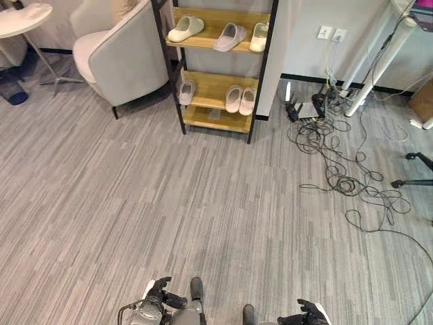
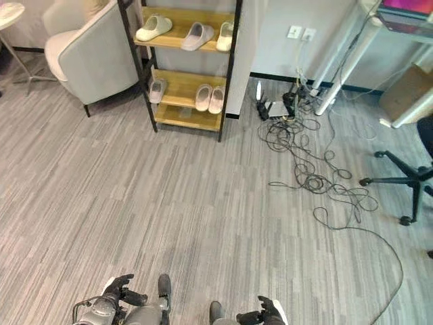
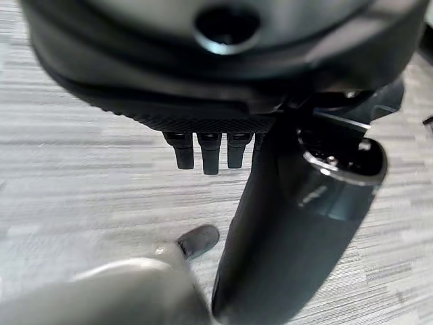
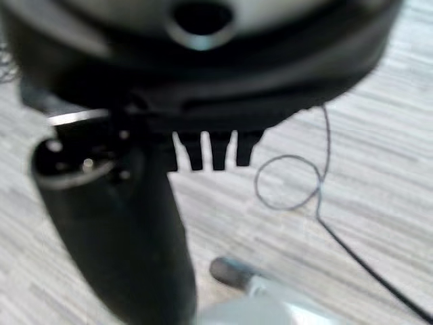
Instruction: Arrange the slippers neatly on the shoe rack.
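The shoe rack, black-framed with wooden shelves, stands against the far wall. Its top shelf holds a cream slipper, a grey slipper and another cream slipper, each pointing a different way. On the middle shelf a single grey slipper sits apart from a pale pair. My left hand and right hand hang low at the near edge, far from the rack. In the wrist views the left hand and right hand are open with straight fingers and hold nothing.
A grey armchair stands left of the rack, with a round white table beyond it. Tangled cables sprawl over the floor to the right, near white desk legs and an office chair base.
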You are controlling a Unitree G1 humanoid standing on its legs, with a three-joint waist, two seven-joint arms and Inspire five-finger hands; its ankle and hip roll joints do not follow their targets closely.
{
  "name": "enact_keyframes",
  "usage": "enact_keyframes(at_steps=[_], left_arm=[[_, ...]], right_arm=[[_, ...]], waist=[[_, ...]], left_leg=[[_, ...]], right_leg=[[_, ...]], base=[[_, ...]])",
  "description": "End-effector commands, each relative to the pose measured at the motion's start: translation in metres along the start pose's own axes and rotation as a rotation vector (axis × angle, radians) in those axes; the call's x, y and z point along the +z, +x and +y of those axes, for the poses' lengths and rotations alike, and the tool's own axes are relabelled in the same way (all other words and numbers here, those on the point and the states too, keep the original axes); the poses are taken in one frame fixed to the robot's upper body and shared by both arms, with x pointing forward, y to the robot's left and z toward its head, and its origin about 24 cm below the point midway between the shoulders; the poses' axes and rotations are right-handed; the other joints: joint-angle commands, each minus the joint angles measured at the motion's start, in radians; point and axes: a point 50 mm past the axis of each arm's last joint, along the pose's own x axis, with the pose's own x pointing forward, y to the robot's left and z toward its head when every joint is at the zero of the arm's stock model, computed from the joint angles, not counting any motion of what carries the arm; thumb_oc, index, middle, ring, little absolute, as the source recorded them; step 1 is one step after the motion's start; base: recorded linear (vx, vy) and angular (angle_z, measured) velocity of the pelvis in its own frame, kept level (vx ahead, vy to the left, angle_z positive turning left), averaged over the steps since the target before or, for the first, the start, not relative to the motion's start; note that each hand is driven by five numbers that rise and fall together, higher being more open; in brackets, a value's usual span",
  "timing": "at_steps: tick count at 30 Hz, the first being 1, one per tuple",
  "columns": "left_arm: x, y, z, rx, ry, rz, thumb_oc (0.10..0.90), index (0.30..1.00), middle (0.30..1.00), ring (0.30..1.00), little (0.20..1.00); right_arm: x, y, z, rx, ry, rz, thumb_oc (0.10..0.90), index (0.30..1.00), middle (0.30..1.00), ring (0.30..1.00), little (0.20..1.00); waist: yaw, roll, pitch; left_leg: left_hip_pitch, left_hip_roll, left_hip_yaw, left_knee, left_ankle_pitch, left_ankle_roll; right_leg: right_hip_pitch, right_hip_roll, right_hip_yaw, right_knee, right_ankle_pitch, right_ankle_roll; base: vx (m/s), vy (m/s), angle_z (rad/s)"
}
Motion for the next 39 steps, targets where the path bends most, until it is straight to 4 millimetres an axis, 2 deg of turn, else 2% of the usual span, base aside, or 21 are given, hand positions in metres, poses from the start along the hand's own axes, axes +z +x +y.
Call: enact_keyframes(at_steps=[1,2,3,5,8,10,11,14,16,18,21,22,24,26,28,30,31,35,37,38,39], left_arm=[[-0.004,-0.001,0.001,0.006,0.014,-0.010,0.800,0.900,0.900,0.900,0.900],[-0.004,-0.001,0.001,0.007,0.014,-0.010,0.800,0.900,0.900,0.900,0.900],[0.000,0.000,0.005,0.017,0.010,-0.025,0.800,0.900,0.900,0.900,0.900],[0.003,0.000,0.005,0.017,0.012,-0.033,0.800,0.900,0.900,0.900,0.900],[0.004,0.000,0.004,0.002,0.025,-0.037,0.800,0.900,0.900,0.900,0.900],[0.004,0.000,0.003,-0.002,0.026,-0.039,0.800,0.900,0.900,0.900,0.900],[0.005,0.000,0.002,-0.009,0.026,-0.043,0.800,0.900,0.900,0.900,0.900],[0.007,0.001,0.001,-0.018,0.041,-0.048,0.800,0.900,0.900,0.900,0.900],[0.003,-0.001,-0.005,-0.025,0.045,-0.037,0.800,0.900,0.900,0.900,0.900],[0.004,-0.001,-0.009,-0.039,0.024,-0.036,0.800,0.900,0.900,0.900,0.900],[0.013,-0.001,-0.012,-0.044,-0.005,-0.058,0.800,0.900,0.900,0.900,0.900],[0.015,0.000,-0.012,-0.040,-0.016,-0.063,0.800,0.900,0.900,0.900,0.900],[0.014,0.000,-0.011,-0.030,-0.024,-0.057,0.800,0.900,0.900,0.900,0.900],[0.011,-0.001,-0.013,-0.031,-0.025,-0.047,0.800,0.900,0.900,0.900,0.900],[0.006,-0.001,-0.014,-0.039,-0.021,-0.029,0.800,0.900,0.900,0.900,0.900],[0.002,-0.002,-0.015,-0.043,-0.015,-0.018,0.800,0.900,0.900,0.900,0.900],[0.002,-0.002,-0.014,-0.042,-0.011,-0.020,0.800,0.900,0.900,0.900,0.900],[-0.006,-0.004,-0.016,-0.046,-0.017,0.009,0.800,0.900,0.900,0.900,0.900],[-0.011,-0.004,-0.016,-0.048,-0.015,0.025,0.800,0.900,0.900,0.900,0.900],[-0.013,-0.004,-0.013,-0.044,-0.019,0.033,0.800,0.900,0.900,0.900,0.900],[-0.013,-0.004,-0.013,-0.044,-0.019,0.033,0.800,0.900,0.900,0.900,0.900]], right_arm=[[0.015,0.001,-0.003,0.008,-0.038,-0.082,0.800,0.900,0.900,0.900,0.900],[0.015,0.001,-0.003,0.008,-0.038,-0.082,0.800,0.900,0.900,0.900,0.900],[0.022,0.001,-0.005,0.004,-0.042,-0.112,0.800,0.900,0.900,0.900,0.900],[0.023,0.002,-0.007,-0.001,-0.040,-0.120,0.800,0.900,0.900,0.900,0.900],[0.023,0.002,-0.011,0.000,-0.044,-0.121,0.800,0.900,0.900,0.900,0.900],[0.023,0.002,-0.010,0.003,-0.046,-0.123,0.800,0.900,0.900,0.900,0.900],[0.021,0.002,-0.009,0.007,-0.051,-0.118,0.800,0.900,0.900,0.900,0.900],[0.012,0.000,-0.009,0.006,-0.062,-0.094,0.800,0.900,0.900,0.900,0.900],[0.009,-0.001,-0.004,0.015,-0.064,-0.086,0.800,0.900,0.900,0.900,0.900],[0.005,-0.001,-0.005,0.006,-0.049,-0.067,0.800,0.900,0.900,0.900,0.900],[0.007,0.001,-0.010,-0.027,-0.006,-0.060,0.800,0.900,0.900,0.900,0.900],[0.008,0.001,-0.010,-0.039,0.006,-0.054,0.800,0.900,0.900,0.900,0.900],[0.003,0.001,-0.010,-0.051,0.013,-0.029,0.800,0.900,0.900,0.900,0.900],[0.000,0.001,-0.010,-0.053,0.017,-0.015,0.800,0.900,0.900,0.900,0.900],[-0.001,0.001,-0.010,-0.053,0.017,-0.011,0.800,0.900,0.900,0.900,0.900],[0.000,0.001,-0.011,-0.056,0.018,-0.015,0.800,0.900,0.900,0.900,0.900],[0.001,0.001,-0.011,-0.057,0.025,-0.023,0.800,0.900,0.900,0.900,0.900],[0.002,0.000,-0.004,-0.035,0.002,-0.024,0.800,0.900,0.900,0.900,0.900],[0.004,0.000,-0.001,-0.020,-0.001,-0.030,0.800,0.900,0.900,0.900,0.900],[0.011,0.001,0.001,-0.007,-0.010,-0.052,0.800,0.900,0.900,0.900,0.900],[0.011,0.001,0.001,-0.007,-0.010,-0.052,0.800,0.900,0.900,0.900,0.900]], waist=[[0.031,-0.015,-0.007],[0.031,-0.015,-0.007],[0.019,0.005,0.006],[0.001,0.017,0.013],[-0.024,0.018,0.013],[-0.035,0.017,0.016],[-0.050,0.009,0.009],[-0.063,0.010,0.009],[-0.068,0.015,-0.010],[-0.065,0.021,-0.016],[-0.045,-0.003,0.016],[-0.038,-0.010,0.024],[-0.019,-0.028,0.031],[-0.002,-0.036,0.029],[0.009,-0.038,0.022],[0.019,-0.030,0.014],[0.027,-0.020,0.018],[0.036,-0.017,-0.014],[0.042,-0.022,-0.031],[0.044,-0.016,-0.035],[0.045,-0.016,-0.035]], left_leg=[[-0.010,-0.028,-0.042,0.161,-0.184,0.018],[-0.010,-0.028,-0.042,0.161,-0.184,0.018],[0.026,-0.023,-0.045,0.152,-0.200,0.031],[0.076,-0.027,-0.061,0.135,-0.218,0.037],[0.145,-0.037,-0.077,0.109,-0.252,0.035],[0.169,-0.040,-0.087,0.100,-0.262,0.032],[0.197,-0.049,-0.106,0.089,-0.275,0.021],[0.234,-0.044,-0.123,0.086,-0.298,0.012],[0.258,-0.027,-0.122,0.082,-0.305,-0.004],[0.227,-0.004,-0.116,0.168,-0.263,-0.040],[0.057,0.024,-0.107,0.487,-0.153,-0.077],[0.024,0.036,-0.095,0.553,-0.132,-0.076],[-0.039,0.052,-0.065,0.615,-0.132,-0.064],[-0.086,0.038,-0.058,0.586,-0.154,-0.057],[-0.102,0.026,-0.039,0.474,-0.178,-0.048],[-0.119,0.031,-0.022,0.317,-0.149,-0.053],[-0.130,0.033,-0.019,0.235,-0.094,-0.063],[-0.108,-0.002,-0.054,0.193,-0.089,-0.053],[-0.078,-0.022,-0.054,0.174,-0.115,-0.031],[-0.038,-0.039,-0.061,0.153,-0.142,-0.007],[-0.037,-0.039,-0.059,0.153,-0.142,-0.007]], right_leg=[[-0.074,-0.003,-0.016,0.292,0.030,0.071],[-0.074,-0.003,-0.016,0.292,0.030,0.071],[-0.143,-0.015,-0.036,0.398,0.076,0.079],[-0.195,-0.010,-0.044,0.415,0.067,0.062],[-0.230,0.006,-0.065,0.275,0.044,0.043],[-0.254,0.014,-0.061,0.219,0.060,0.044],[-0.288,0.015,-0.041,0.131,0.091,0.054],[-0.269,0.014,-0.039,0.071,0.107,0.055],[-0.244,0.024,-0.037,0.052,0.112,0.036],[-0.207,0.038,-0.045,0.038,0.099,0.016],[-0.137,0.036,-0.048,0.014,0.070,-0.031],[-0.115,0.036,-0.050,0.003,0.063,-0.045],[-0.064,0.032,-0.058,-0.016,0.042,-0.060],[-0.023,0.032,-0.062,-0.035,0.027,-0.059],[0.010,0.036,-0.067,-0.058,0.010,-0.047],[0.050,0.044,-0.071,-0.080,-0.008,-0.036],[0.073,0.058,-0.066,-0.090,-0.015,-0.034],[0.107,0.048,-0.054,-0.070,-0.044,-0.014],[0.091,0.031,-0.034,0.018,-0.044,0.000],[0.039,0.021,-0.028,0.147,-0.029,0.030],[0.038,0.020,-0.027,0.150,-0.031,0.030]], base=[[0.06,0.089,-0.26],[0.12,0.107,-0.12],[0.18,0.093,-0.05],[0.27,0.073,-0.05],[0.33,-0.037,0.00],[0.27,-0.059,0.09],[0.20,-0.045,0.18],[0.27,-0.104,0.25],[0.28,-0.140,0.30],[0.22,-0.152,0.18],[0.13,-0.168,0.24],[0.16,-0.159,0.06],[0.25,-0.118,-0.01],[0.28,-0.043,0.14],[0.32,0.024,0.24],[0.35,0.094,0.40],[0.36,0.121,0.36],[0.33,0.142,-0.01],[0.36,0.204,-0.25],[0.26,0.170,-0.27],[0.29,0.208,-0.17]])
